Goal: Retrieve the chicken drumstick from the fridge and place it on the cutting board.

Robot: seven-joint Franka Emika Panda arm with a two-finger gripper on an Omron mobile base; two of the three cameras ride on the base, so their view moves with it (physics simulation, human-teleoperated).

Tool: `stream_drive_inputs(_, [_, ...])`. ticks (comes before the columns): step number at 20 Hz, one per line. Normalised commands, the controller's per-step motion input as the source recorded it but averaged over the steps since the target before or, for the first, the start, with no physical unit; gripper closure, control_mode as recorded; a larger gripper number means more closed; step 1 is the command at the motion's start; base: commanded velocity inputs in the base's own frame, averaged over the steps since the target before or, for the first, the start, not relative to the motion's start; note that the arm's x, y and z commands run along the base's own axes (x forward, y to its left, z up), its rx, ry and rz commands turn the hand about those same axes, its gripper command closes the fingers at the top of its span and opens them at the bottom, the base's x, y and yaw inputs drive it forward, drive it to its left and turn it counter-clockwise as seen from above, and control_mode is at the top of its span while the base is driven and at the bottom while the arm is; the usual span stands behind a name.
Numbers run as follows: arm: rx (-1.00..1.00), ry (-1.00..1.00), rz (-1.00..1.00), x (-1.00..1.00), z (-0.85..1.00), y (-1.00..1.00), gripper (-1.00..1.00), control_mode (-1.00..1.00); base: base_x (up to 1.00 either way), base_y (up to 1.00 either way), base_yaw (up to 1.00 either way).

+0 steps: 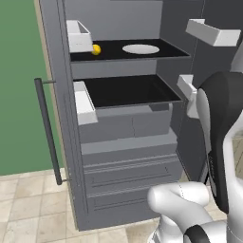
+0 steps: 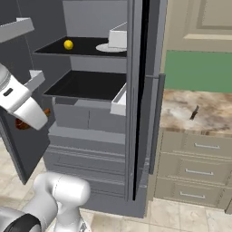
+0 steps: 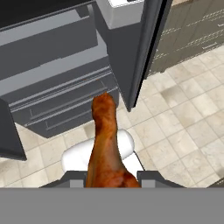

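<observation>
The gripper [image 3: 111,177] pinches the drumstick [image 3: 106,144] by its thick end, with 1 dark finger on each side of the meat. In the hand view the thin end of the drumstick sticks out away from the hand, over the tan floor [image 3: 183,118] and toward the grey drawers [image 3: 57,105] at the bottom of the fridge [image 1: 123,142]. In the right base view a bit of the drumstick [image 2: 22,123] peeks out from under the white arm [image 2: 20,106], low at the left, outside the fridge and in front of its open left door. The fridge stands open. On its top black shelf [image 1: 114,53] sit a small yellow fruit [image 1: 96,49] and a white plate [image 1: 141,49], well apart from each other. The shelf below them is bare and black. White bins [image 1: 78,35] hang on the doors. A long dark handle [image 1: 47,130] runs down the left door in the left base view. To the right of the fridge is a brown speckled counter [image 2: 195,113] with tan drawers [image 2: 199,158] under it
</observation>
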Motion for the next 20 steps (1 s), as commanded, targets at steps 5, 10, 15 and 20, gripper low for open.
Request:
stream_drive_inputs(5, [0.00, 0.00, 0.00, 0.00, 0.00, 0.00, 1.00, 1.00, -0.46, -0.35, 0.00])
stream_drive_inputs(10, [0.00, 0.00, 0.00, 0.00, 0.00, 0.00, 1.00, 1.00, -0.08, -0.83, 0.00])
stream_drive_inputs(15, [0.00, 0.00, 0.00, 0.00, 0.00, 0.00, 1.00, 1.00, 0.00, -0.97, 0.06])
stream_drive_inputs(20, [0.00, 0.00, 0.00, 0.00, 0.00, 0.00, 1.00, 1.00, -0.48, -0.77, -0.11])
